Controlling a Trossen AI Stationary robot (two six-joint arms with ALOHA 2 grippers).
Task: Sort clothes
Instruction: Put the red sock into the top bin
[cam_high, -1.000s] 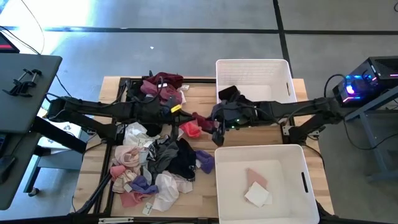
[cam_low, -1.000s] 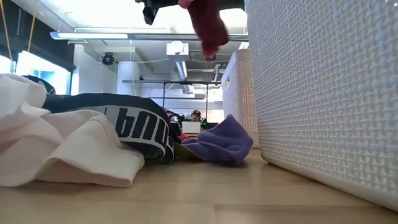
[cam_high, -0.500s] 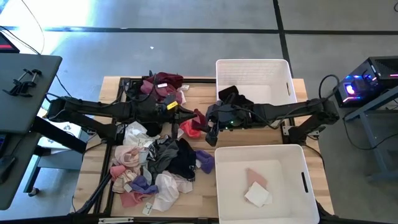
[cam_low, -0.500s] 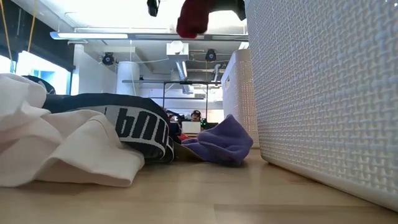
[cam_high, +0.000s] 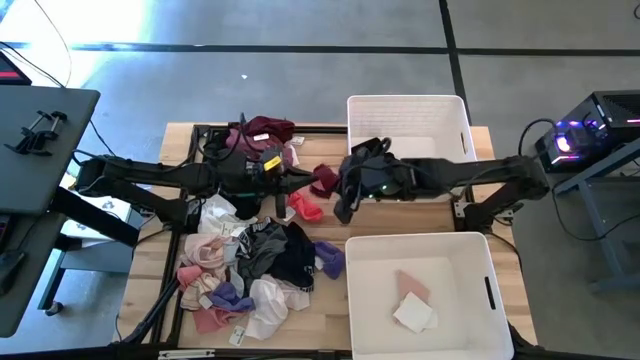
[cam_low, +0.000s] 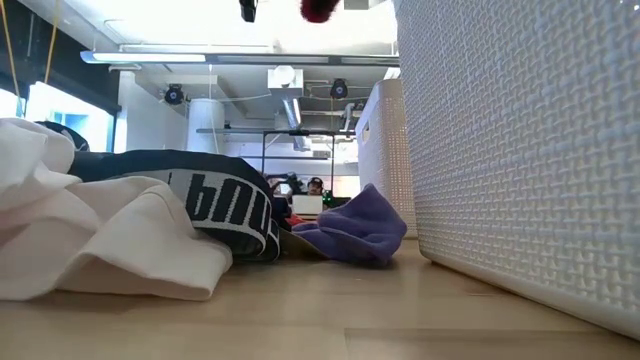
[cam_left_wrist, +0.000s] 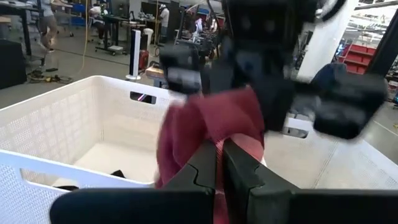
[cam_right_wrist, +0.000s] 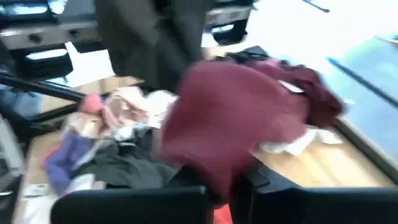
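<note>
Above the bench's middle, both closed grippers, left gripper (cam_high: 300, 180) and right gripper (cam_high: 338, 186), pinch one maroon fabric garment (cam_high: 323, 179); the left should release before transfer.

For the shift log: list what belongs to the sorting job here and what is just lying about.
Job:
maroon garment, gripped by left gripper and right gripper
clothes pile
far bin, near bin

Lying about:
black clamp
lit box
</note>
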